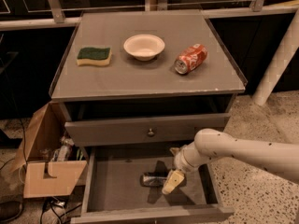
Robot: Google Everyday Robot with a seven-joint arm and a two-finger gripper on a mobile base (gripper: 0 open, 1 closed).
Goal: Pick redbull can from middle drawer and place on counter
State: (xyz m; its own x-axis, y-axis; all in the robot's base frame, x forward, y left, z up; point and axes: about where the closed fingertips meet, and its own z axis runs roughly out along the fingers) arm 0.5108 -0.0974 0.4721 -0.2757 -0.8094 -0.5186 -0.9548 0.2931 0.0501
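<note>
Silvery redbull can (pixel 152 179) lies sideways in the open middle drawer (pixel 117 183). My gripper (pixel 171 183) sits at its right end; the jaws are open. Grasp step. Next: secure hold, lift to counter (pixel 140 78).

Camera looks down on end effector (pixel 171 183) in drawer (pixel 117 183)

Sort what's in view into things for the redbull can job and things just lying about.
For the job: redbull can, lying in the middle drawer; counter; gripper, down in the drawer at the can.
Lying about: sponge, bowl, orange-red soda can on the counter; cardboard box on the floor.
</note>
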